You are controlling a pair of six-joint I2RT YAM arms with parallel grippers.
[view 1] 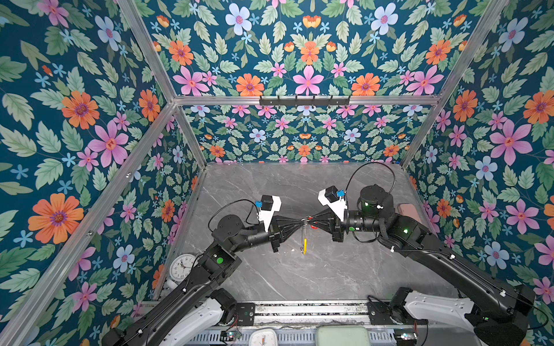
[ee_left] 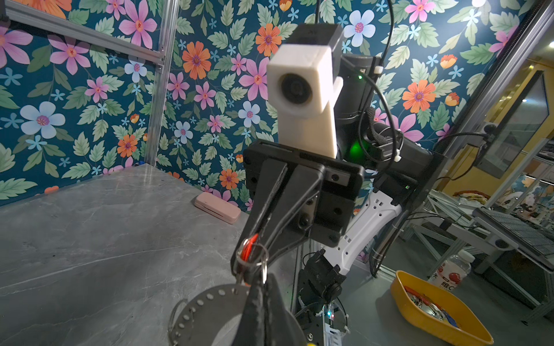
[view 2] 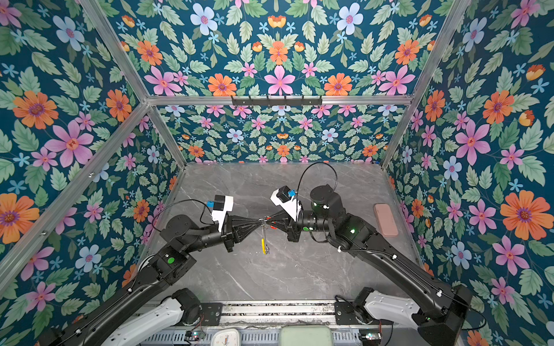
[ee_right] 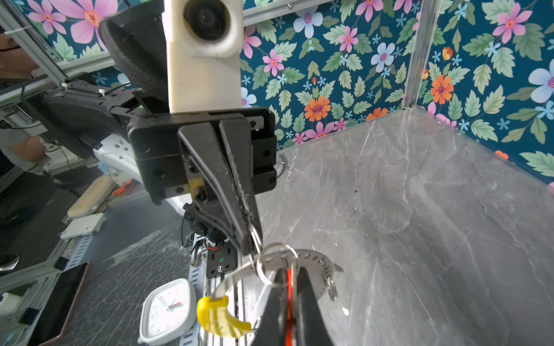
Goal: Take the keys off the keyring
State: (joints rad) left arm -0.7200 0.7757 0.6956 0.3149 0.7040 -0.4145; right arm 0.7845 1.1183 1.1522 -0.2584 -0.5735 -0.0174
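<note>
The left gripper point(view 1: 301, 222) is clenching the dangling grey, yellow-sectioned metal keyring point(view 1: 304, 239); tip-to-tip opposite, the right gripper point(view 1: 310, 222) is clenching its red-tagged silver key point(ee_left: 250, 248).

Clocks and cases ring a grey marble-look tabletop point(view 1: 299, 275) inside a booth papered in a floral print point(view 1: 90, 119).
A round white clock point(view 1: 180, 266) stands at the table's left edge. A flat pink rectangular case point(view 1: 408, 211) lies along its right edge. A square white clock point(view 1: 263, 338) and a pale green rounded box point(view 1: 341, 335) sit just beyond the front edge, and a black hook rail point(view 1: 304, 101) sits midway along the back wall's crossbar.
</note>
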